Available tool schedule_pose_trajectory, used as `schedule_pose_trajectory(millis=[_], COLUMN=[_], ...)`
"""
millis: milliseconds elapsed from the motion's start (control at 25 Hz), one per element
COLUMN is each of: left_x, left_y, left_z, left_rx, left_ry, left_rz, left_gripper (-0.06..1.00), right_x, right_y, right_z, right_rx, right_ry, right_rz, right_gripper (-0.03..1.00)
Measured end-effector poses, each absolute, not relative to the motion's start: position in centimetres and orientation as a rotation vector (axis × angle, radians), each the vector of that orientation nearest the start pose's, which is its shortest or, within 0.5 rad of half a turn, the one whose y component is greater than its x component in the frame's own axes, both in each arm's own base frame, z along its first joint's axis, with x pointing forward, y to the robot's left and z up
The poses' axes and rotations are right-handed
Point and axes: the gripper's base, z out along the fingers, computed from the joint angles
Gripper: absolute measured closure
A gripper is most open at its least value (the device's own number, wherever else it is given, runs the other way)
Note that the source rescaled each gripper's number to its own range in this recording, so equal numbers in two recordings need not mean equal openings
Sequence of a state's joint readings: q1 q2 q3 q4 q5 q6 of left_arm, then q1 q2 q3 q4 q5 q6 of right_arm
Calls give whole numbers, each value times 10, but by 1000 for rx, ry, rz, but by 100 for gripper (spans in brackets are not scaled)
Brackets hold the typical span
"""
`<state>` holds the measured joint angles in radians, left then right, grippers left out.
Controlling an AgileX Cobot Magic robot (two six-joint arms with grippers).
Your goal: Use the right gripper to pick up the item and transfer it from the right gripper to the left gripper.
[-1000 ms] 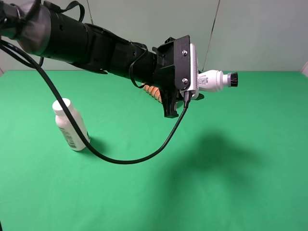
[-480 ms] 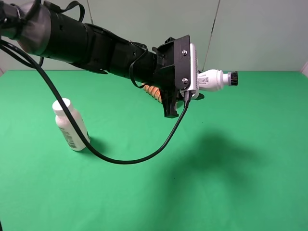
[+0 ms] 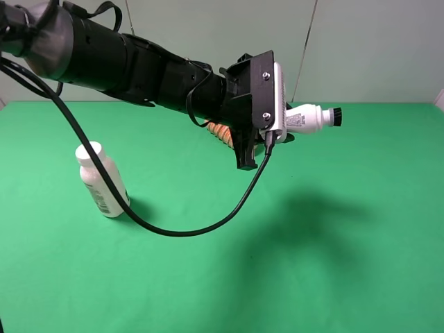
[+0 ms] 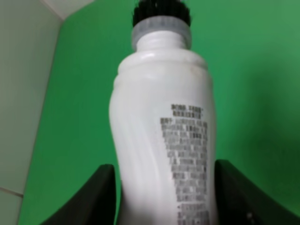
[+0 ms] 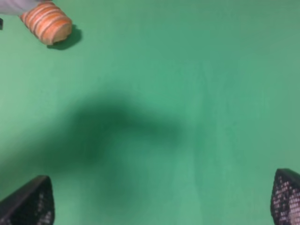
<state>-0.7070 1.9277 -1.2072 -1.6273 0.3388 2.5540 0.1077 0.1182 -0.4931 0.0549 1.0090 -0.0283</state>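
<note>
Pinching the item (image 3: 310, 118) with left gripper (image 4: 166, 187), axis near level, bristles aimed away from big bottle (image 3: 102, 180); right gripper (image 5: 157, 199) spread wide.

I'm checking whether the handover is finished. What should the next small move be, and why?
Probably just hold the left pincer closed and steady. Its jaws clamp the item low on its body, lifted above the green table, while the right pincer stands open with nothing between its jaws, so the transfer looks done.
</note>
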Motion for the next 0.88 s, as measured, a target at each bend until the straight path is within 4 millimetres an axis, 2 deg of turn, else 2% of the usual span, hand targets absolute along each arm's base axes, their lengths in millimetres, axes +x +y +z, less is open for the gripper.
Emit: schedule_pose_trajectory(millis=[160,640,880], left_x=[300,300,300], left_y=[-296,-296,-296], left_z=[194,194,194], left_rx=[1693,1693,1693], left_ry=[1333,1333,1333], left_rz=[-245,-245,-245], left_gripper=[93,94,94], right_x=[16,16,8], right_y=[6,6,4], right_z=[279,279,279], right_rx=[-141,-139,-40], right_ry=[2114,2114,2062], right_rz=[114,113,56], right_gripper=[-3,-3,-3])
